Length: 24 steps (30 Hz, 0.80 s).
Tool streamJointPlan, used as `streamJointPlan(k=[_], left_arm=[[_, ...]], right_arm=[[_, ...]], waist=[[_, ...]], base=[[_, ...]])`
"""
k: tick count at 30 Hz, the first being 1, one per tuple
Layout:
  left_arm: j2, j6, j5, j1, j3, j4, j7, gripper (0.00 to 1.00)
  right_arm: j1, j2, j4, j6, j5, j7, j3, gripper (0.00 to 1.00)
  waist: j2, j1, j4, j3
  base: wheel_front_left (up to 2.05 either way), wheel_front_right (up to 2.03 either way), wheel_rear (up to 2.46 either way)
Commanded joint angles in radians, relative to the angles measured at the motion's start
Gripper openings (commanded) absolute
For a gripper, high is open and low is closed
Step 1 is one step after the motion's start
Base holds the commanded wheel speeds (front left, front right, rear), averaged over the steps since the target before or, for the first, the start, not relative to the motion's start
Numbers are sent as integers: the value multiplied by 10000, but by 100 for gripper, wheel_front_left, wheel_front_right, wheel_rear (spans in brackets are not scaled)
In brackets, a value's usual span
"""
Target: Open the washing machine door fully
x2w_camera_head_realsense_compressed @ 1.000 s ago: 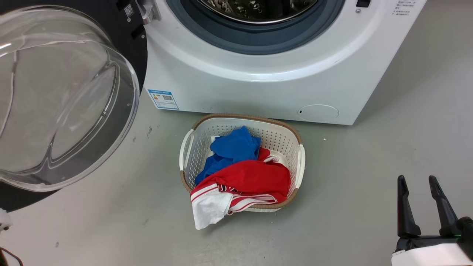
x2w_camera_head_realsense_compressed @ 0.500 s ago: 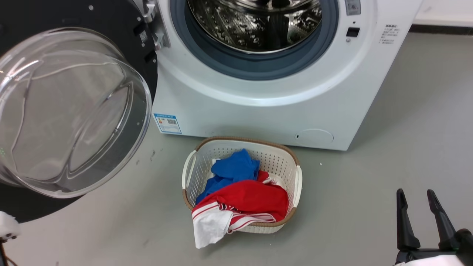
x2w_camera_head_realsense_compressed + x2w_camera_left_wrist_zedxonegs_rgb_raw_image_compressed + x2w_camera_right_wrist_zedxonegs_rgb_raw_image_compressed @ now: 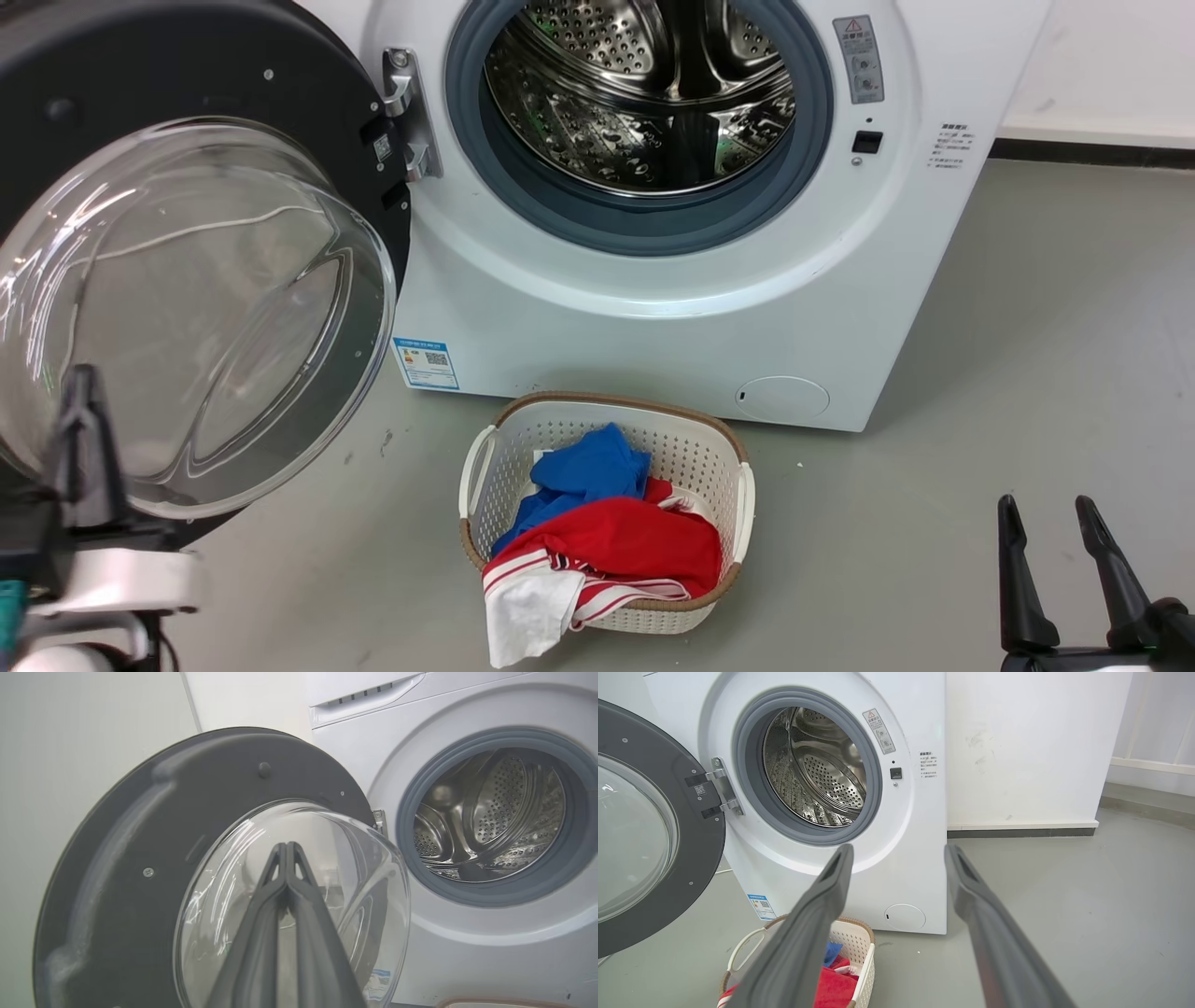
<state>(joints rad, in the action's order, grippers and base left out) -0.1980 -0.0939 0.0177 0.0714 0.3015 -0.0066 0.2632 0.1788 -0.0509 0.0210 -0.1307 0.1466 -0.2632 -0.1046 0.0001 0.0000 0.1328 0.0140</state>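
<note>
The large round glossy black washing machine door (image 3: 187, 308), with its clear bulging glass bowl, is seen swung wide to the left of the frame in the head view, its inner face turned towards the camera. It is carried on a metal hinge (image 3: 408, 121) at the left edge of the opening of the white boxy front-loading washing machine (image 3: 653, 317). The perforated steel drum (image 3: 644, 103) is laid open at the upper centre, ringed by a grey rubber gasket (image 3: 653, 229). A blue label sticker (image 3: 426, 362) is seen at the machine's lower left corner and a small round cap (image 3: 781, 399) at its lower right. On the grey floor (image 3: 980, 373) just before the machine, a white perforated laundry basket (image 3: 742, 485) with a brown rim is placed, and a blue garment (image 3: 588, 467) and a red garment with white stripes (image 3: 635, 541) are heaped in it. The left gripper (image 3: 82, 411) is seen blurred at the lower left, in front of the glass bowl; in the left wrist view its fingers are pressed together with nothing between them, and whether the door is touched cannot be told. The right gripper (image 3: 1046, 509) is held at the lower right, well apart from the machine, its fingers spread and empty.
</note>
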Motion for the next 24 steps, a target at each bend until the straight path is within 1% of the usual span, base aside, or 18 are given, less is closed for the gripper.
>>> streamJointPlan(k=[1, 5, 11, 17, 24], left_arm=[[80, -29, 26, -127, -170, -58, 23, 0], [337, -116, -55, -313, -771, -159, 23, 0], [636, -204, -215, -551, -1533, 59, 23, 0], [911, -274, -379, -901, -2141, 447, 23, 0], [1067, -286, -542, -1110, -2545, 889, 23, 0]], right_arm=[[69, 14, 84, -2, -82, -21, 27, 100], [78, 14, 251, -2, -187, -21, 106, 100], [88, 14, 456, -2, -345, -21, 136, 100], [265, 14, 559, -2, -301, -21, -7, 100], [469, 14, 510, -2, -261, -21, -18, 100]], waist=[[-1, 0, -43, -33], [-1, 0, -198, -81], [-1, 0, -479, -132], [-1, 0, -741, -223], [-1, 0, -880, -246]], base=[[0, 0, 0], [0, 0, 0], [0, 0, 0], [0, 0, 0], [0, 0, 0]])
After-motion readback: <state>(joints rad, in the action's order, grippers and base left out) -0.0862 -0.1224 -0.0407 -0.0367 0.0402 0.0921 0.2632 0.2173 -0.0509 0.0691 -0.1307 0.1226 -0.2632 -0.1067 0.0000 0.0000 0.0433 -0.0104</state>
